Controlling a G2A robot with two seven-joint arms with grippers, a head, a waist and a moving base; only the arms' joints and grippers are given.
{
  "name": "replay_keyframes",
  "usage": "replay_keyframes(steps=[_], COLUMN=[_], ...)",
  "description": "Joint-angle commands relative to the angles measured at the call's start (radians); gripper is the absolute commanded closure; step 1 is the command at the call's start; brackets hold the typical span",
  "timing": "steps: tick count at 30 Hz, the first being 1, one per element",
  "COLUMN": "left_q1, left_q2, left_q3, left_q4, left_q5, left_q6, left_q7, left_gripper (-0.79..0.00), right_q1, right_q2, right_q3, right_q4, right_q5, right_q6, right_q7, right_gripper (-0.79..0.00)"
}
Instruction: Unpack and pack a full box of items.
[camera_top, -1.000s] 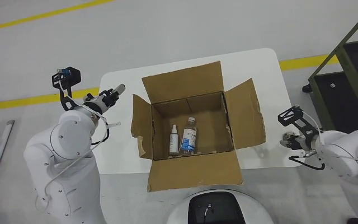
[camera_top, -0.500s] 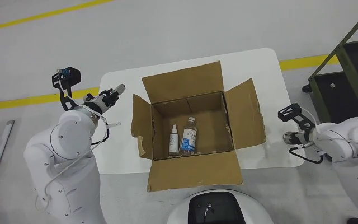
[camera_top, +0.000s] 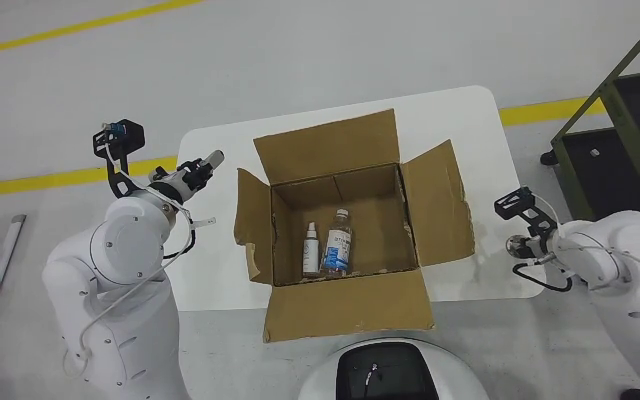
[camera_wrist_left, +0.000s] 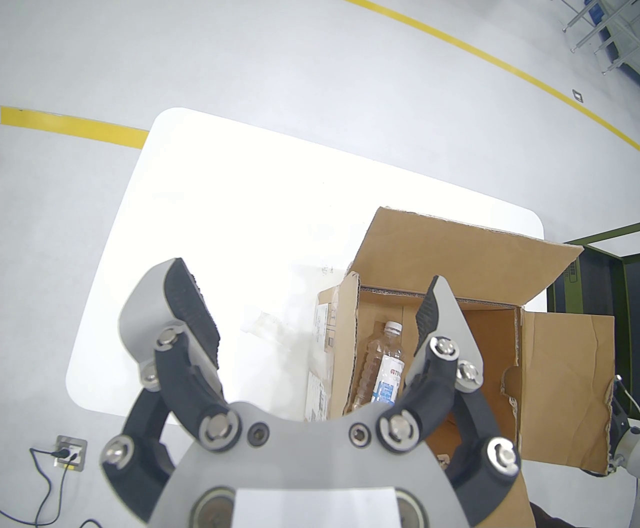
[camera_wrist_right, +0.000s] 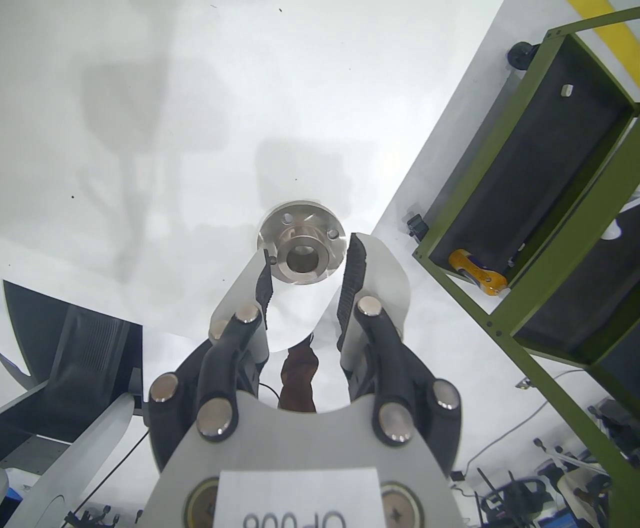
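**A:** What is being held right now?

**B:** Nothing yet; one metal flange is being closed in on by the right gripper. Its two fingers are being held apart on either side of the hub. In the top view this is being done at the right of the frame, at the table's right edge.

**A:** And the other hand?

**B:** Nothing is being carried by the left gripper. Its two fingers are being kept spread wide apart. It is being held at the left of the frame, over the table's left edge and near the box's left flap.

**A:** How many boxes are being worked on?

**B:** One box is being kept on the table at the centre of the frame. Its four flaps are being left folded outward.

**A:** What is being stored inside?

**B:** Two bottles are being left lying on the box floor, in the lower left part of the interior. One is a small spray bottle. Just beside it on the right is one water bottle with a white cap. Both caps are being pointed toward the upper edge of the frame.

**A:** Is anything else being counted?

**B:** One green rack is being kept off the table at the right edge of the frame. One orange-yellow item is being kept inside it; what kind of item cannot be told.
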Motion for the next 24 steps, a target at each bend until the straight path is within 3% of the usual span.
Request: replay_keyframes(steps=[1, 15, 24], left_q1=[0.000, 0.000, 0.000], left_q2=[0.000, 0.000, 0.000], left_q3=[0.000, 0.000, 0.000], left_q4=[0.000, 0.000, 0.000], left_q5=[0.000, 0.000, 0.000], left_q6=[0.000, 0.000, 0.000], left_q7=[0.000, 0.000, 0.000], left_gripper=[-0.785, -0.785, -0.785], right_q1=[0.003, 0.021, 0.031], right_q2=[0.000, 0.002, 0.004], right_q3=[-0.006, -0.037, -0.053], right_q4=[0.012, 0.047, 0.060], right_q5=[-0.003, 0.002, -0.001], right_q6=[0.002, 0.005, 0.010], right_q7=[-0.008, -0.019, -0.021], right_gripper=[-0.336, -0.317, -0.234])
